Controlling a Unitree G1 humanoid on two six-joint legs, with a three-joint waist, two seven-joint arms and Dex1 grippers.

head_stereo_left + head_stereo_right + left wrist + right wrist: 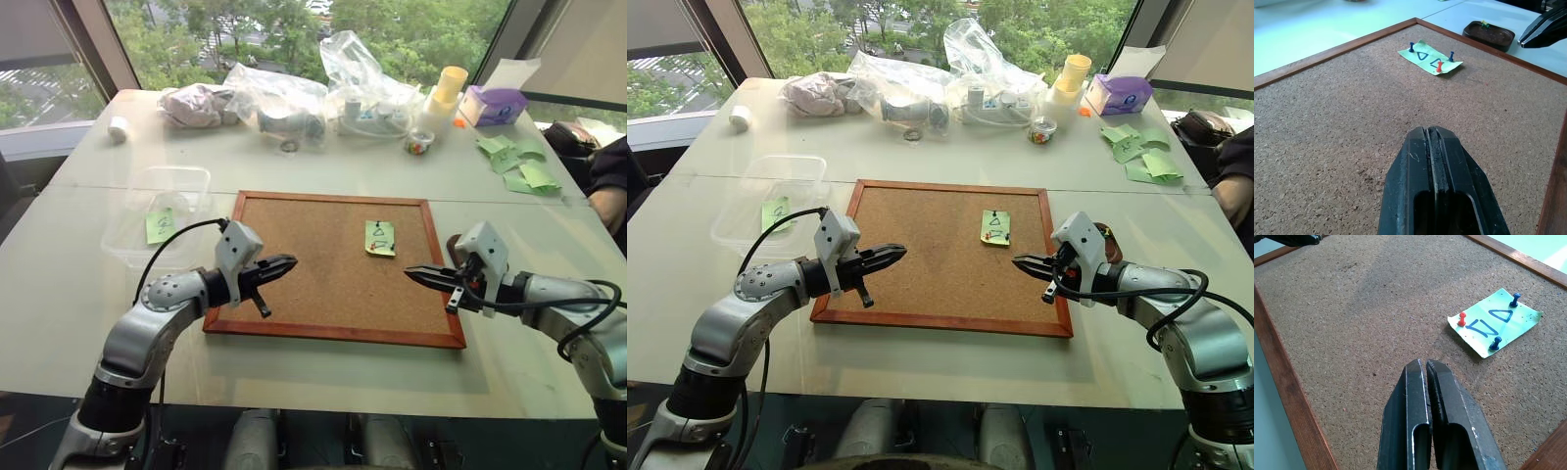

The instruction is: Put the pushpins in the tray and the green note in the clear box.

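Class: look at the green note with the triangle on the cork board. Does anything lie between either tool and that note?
No. Only bare cork board lies between the left tool, the right tool and the green note. The pushpins fix the note to the board.

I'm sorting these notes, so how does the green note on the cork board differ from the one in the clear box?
The board note bears drawn triangles; the box note bears a round scribble. The board note is pinned by two blue pins and one red; no pins are visible on the box note. Both are small light-green squares.
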